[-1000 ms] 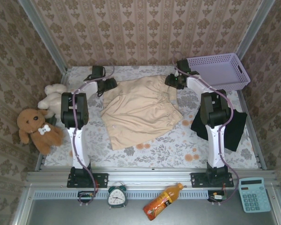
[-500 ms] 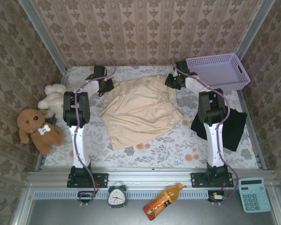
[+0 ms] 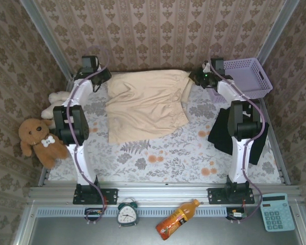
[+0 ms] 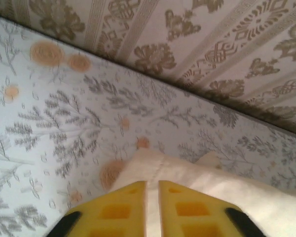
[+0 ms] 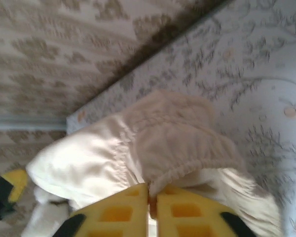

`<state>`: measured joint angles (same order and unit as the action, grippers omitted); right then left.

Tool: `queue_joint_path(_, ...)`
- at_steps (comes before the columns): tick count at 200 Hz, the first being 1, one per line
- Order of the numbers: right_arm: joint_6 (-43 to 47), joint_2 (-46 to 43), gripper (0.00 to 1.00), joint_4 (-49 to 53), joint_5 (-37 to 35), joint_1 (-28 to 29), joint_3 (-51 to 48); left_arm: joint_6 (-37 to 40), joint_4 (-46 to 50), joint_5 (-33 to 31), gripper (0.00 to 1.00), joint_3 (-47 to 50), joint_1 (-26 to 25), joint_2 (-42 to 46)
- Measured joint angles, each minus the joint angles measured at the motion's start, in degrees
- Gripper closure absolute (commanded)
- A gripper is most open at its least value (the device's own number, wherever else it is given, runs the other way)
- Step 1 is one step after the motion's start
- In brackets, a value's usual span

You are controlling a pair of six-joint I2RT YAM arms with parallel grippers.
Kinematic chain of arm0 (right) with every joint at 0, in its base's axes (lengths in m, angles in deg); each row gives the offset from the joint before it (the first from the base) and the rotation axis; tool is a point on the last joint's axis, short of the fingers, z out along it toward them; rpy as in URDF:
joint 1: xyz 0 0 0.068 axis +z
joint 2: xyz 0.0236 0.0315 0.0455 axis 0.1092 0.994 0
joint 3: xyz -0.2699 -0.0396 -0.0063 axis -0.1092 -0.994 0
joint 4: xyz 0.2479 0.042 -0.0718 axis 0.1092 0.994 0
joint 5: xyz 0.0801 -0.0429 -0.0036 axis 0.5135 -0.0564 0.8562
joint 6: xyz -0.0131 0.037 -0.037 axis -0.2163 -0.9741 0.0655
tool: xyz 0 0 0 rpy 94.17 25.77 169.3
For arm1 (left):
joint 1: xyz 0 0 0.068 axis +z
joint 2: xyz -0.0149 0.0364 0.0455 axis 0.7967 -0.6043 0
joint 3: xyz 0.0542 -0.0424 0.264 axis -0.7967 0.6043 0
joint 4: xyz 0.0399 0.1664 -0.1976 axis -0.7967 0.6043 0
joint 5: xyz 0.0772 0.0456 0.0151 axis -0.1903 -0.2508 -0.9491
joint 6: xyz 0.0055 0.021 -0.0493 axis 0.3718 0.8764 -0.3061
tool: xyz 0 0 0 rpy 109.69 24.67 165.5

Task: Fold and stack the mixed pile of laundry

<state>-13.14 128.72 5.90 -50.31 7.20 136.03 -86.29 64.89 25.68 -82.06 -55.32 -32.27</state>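
The beige garment point(image 3: 145, 104) lies spread out on the far middle of the tabletop point(image 3: 163, 158), its far edge close to the patterned back wall and its near edge reaching toward the middle of the flowered cover. Both arms stretch to the far end, one at each far corner of the cloth.

The left hand point(image 4: 152, 183) sits at the far left corner. In the left wrist view its two yellow fingers point(image 4: 121, 207) stand almost together, with a thin strip of the cream cloth clamped between them.

The right hand point(image 5: 151, 190) is at the far right corner, just beside the lavender basket point(image 3: 247, 76). In the right wrist view its fingers are pressed together on a bunched, gathered hem of the same garment, which puffs up above them.

The black T-shirt point(image 3: 257, 139) lies flat at the right edge of the tabletop, partly hidden under the right arm and well apart from the beige cloth; it seems to be already folded.

A white plush toy point(image 3: 55, 102) and a brown plush toy point(image 3: 38, 140) sit off the left edge.
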Motion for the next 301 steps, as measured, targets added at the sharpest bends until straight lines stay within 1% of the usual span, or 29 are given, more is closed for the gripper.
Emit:
queue_joint_path(2,-0.4,0.5,0.55,-0.6,0.1,-0.1,0.4,-0.2,0.1,0.0,0.21,-0.4,0.0,-0.3)
queue_joint_path(4,-0.6,0.8,0.54,-1.1,0.2,-0.2,0.7,-0.5,0.1,0.0,0.07,-1.0,0.0,-0.9)
queue_joint_path(5,-0.9,1.2,0.54,-1.6,0.3,-0.3,0.9,-0.4,0.2,0.1,0.04,-1.4,0.0,-1.2)
queue_joint_path(8,-1.8,1.9,0.52,-2.8,0.6,-0.4,1.2,-0.5,0.3,0.3,0.01,-2.2,0.1,-2.1)
queue_joint_path(14,-3.5,3.3,0.48,-5.2,1.0,-0.7,1.5,-0.7,0.4,0.5,0.0,-3.4,0.2,-3.5)
queue_joint_path(29,-4.8,5.2,0.45,-7.6,1.0,-1.0,0.9,-0.7,1.4,0.7,0.0,-3.7,0.3,-5.9)
queue_joint_path(44,-3.2,5.2,0.46,-6.5,-0.1,-0.4,-1.1,-0.9,1.9,0.6,0.0,-0.8,0.2,-6.0)
queue_joint_path(66,2.0,2.1,0.53,-2.5,-2.9,2.6,-5.0,-0.9,0.8,0.7,0.01,6.6,-0.3,-2.9)
queue_joint_path(72,3.2,0.6,0.54,-1.3,-3.5,3.6,-6.4,-1.0,0.2,1.0,0.05,9.2,-0.5,-1.4)
queue_joint_path(86,6.8,-3.8,0.56,1.5,-5.3,6.6,-10.0,-1.8,-2.1,2.4,0.2,15.0,-1.0,2.8)
queue_joint_path(94,8.9,-6.6,0.56,3.1,-6.4,8.5,-12.1,-2.7,-3.8,3.3,0.27,18.7,-1.6,5.7)
queue_joint_path(112,12.8,-11.9,0.56,5.4,-9.5,12.9,-15.9,-3.2,-7.4,4.5,0.36,26.4,-3.1,12.2)
queue_joint_path(130,15.3,-14.4,0.57,7.6,-12.1,16.5,-18.4,-3.8,-10.5,5.2,0.36,33.2,-5.0,17.4)
queue_joint_path(143,16.2,-14.6,0.56,8.7,-13.8,17.6,-20.5,-3.9,-12.5,5.5,0.36,37.7,-6.6,19.6)
queue_joint_path(158,16.6,-14.6,0.55,9.8,-16.1,17.5,-24.6,-4.4,-14.6,5.6,0.36,42.9,-7.9,20.6)
queue_joint_path(178,16.8,-14.6,0.55,12.2,-18.9,16.6,-30.3,-4.9,-15.0,5.6,0.36,48.9,-8.9,20.7)
queue_joint_path(198,16.9,-15.9,0.55,12.6,-19.9,16.2,-32.9,-5.4,-15.8,5.6,0.37,53.7,-9.5,21.0)
queue_joint_path(210,17.0,-17.9,0.53,12.9,-20.9,16.2,-34.7,-6.2,-16.4,5.9,0.37,55.0,-9.7,22.9)
queue_joint_path(219,17.3,-19.4,0.48,13.4,-21.8,16.1,-36.2,-6.8,-16.4,5.9,0.36,56.3,-10.1,24.5)
queue_joint_path(232,17.4,-21.6,0.43,14.2,-22.8,16.0,-38.4,-7.1,-15.1,5.8,0.31,58.1,-11.0,27.8)
queue_joint_path(249,17.2,-25.4,0.38,15.8,-23.5,15.9,-41.2,-7.1,-11.4,5.1,0.27,59.0,-12.1,33.0)
queue_joint_path(259,17.2,-27.9,0.36,16.8,-23.9,15.8,-42.4,-6.8,-9.4,4.2,0.26,59.0,-12.4,36.3)
queue_joint_path(277,16.9,-32.2,0.36,18.3,-25.1,15.7,-44.0,-6.3,-6.4,2.5,0.27,58.8,-12.4,41.6)
queue_joint_path(301,16.9,-36.2,0.34,19.7,-27.9,15.7,-45.8,-5.7,-3.1,0.5,0.28,59.2,-12.4,45.1)
